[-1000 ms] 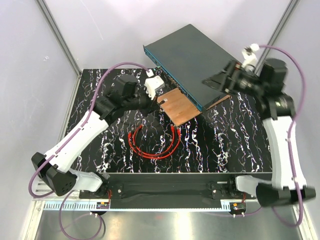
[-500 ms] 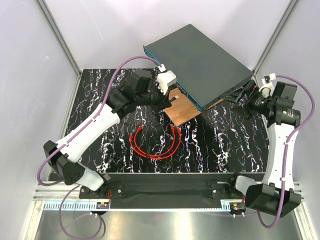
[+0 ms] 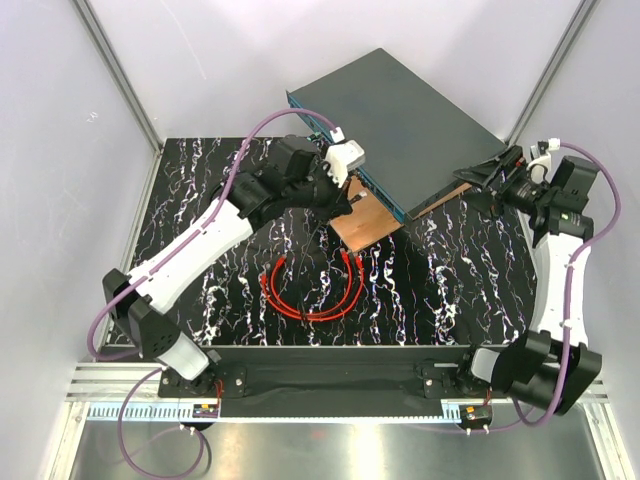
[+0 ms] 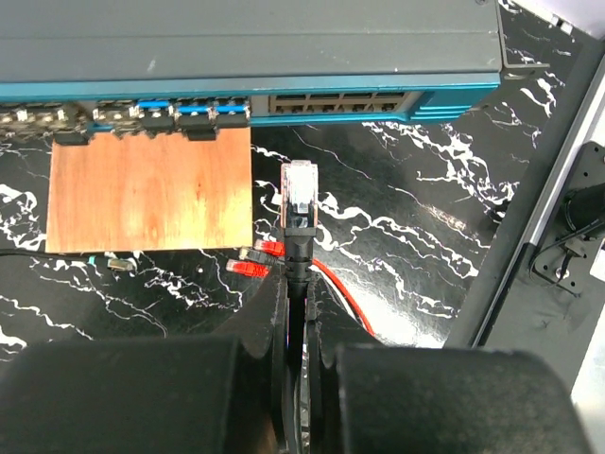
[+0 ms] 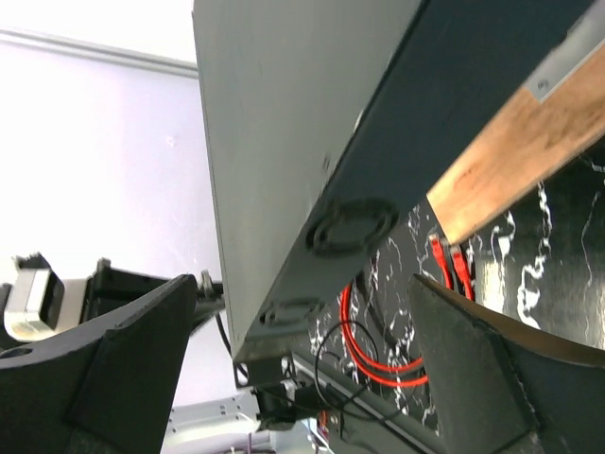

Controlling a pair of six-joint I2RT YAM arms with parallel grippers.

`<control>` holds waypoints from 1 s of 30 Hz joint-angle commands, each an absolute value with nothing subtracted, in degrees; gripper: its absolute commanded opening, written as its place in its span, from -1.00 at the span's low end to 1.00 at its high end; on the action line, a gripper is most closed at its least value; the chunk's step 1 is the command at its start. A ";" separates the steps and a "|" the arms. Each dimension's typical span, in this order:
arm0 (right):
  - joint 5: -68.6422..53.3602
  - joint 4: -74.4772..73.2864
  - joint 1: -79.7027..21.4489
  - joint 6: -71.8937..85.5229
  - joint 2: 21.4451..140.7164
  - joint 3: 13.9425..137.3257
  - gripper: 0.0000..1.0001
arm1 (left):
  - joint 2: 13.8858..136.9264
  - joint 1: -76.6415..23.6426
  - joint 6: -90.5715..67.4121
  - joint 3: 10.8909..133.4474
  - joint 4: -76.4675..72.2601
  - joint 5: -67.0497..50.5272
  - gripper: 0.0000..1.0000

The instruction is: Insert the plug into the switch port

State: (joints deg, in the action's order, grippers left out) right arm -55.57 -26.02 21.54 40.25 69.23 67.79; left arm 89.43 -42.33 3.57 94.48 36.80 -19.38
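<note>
Two grippers, one job: my left gripper (image 4: 297, 284) holds the plug (image 4: 301, 194) up before the switch (image 4: 284, 38). The clear tip points at the teal face and is apart from it, with bare table (image 4: 416, 218) between. The open port (image 4: 317, 101) I would pick sits in the block almost straight ahead, just right of the board (image 4: 151, 189), whose far edge tucks under the switch.

To do this well, I judge, I must first square the plug to the face so that tip and port share one line. I must also bring it to the port's own height, since the switch seems to sit tipped on the board. Then comes a slow, straight push with no twist until the latch seats. I cannot tell from here which way the latch tab faces, and that wants checking before contact. A skewed entry could jam the tip on the port's rim or shove the switch back.

My left fingers are pinched nearly together on the plug's dark boot, the tip standing proud beyond them. My right gripper (image 3: 482, 182) is spread as wide as it goes at the switch's right end. In the wrist view one finger shows on each side of the corner, gripping nothing, and I cannot tell whether it touches the casing. Closed there, it could brace the switch against the push. Red cables (image 3: 305, 295) lie looped on the table nearer my bases, with no finger on them.
</note>
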 commanded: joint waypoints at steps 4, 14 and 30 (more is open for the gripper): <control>-57.48 -14.34 21.62 45.00 71.72 66.97 1.00 | 91.40 -43.86 5.71 100.10 36.82 -19.34 -1.00; -55.90 -13.10 19.60 43.68 73.12 64.69 0.99 | 96.06 -45.00 7.73 104.67 40.42 -16.17 -1.00; -53.53 -5.89 16.79 46.67 74.97 62.93 0.78 | 99.40 -45.35 7.91 108.89 41.13 -15.12 -1.00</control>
